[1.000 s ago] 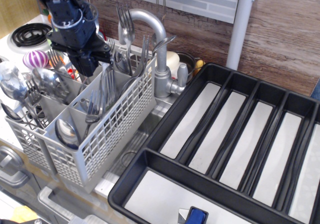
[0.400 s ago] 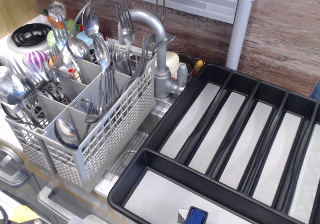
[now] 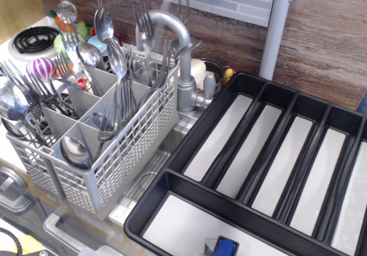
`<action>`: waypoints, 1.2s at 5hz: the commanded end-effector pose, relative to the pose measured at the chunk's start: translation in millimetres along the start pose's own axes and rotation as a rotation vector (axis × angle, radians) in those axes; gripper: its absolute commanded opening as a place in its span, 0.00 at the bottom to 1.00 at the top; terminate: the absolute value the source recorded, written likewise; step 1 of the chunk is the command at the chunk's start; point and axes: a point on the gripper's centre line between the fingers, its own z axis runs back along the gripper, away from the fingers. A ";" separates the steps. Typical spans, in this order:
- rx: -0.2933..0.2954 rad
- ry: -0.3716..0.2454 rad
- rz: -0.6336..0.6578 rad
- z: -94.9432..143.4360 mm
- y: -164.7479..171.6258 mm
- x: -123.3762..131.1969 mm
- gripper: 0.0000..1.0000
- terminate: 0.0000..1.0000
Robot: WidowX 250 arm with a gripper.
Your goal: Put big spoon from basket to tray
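The tray (image 3: 321,124) is filling the counter's right side, slots bare; the basket (image 3: 123,153) is sitting at the left edge. The big spoon (image 3: 114,52) is standing bowl-up in a rear compartment; rigid, light and slick, it is probably asking for a pinch on its slender handle; the end effector is lying outside the view, so its state cannot be told.

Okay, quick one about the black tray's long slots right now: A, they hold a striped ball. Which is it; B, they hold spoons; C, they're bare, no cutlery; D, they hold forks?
C: the tray shows only pale slot bottoms, while the cutlery stands in the basket.
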 end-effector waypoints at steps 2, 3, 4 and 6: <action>-0.270 0.014 0.205 -9.0 -57.0 -16.7 0.00 0.00; -0.335 0.013 0.248 -27.0 -52.2 -33.7 0.00 0.00; -0.357 0.002 0.229 -46.3 -42.2 -50.1 0.00 0.00; -0.409 -0.033 0.194 -74.6 -48.8 -65.1 0.00 0.00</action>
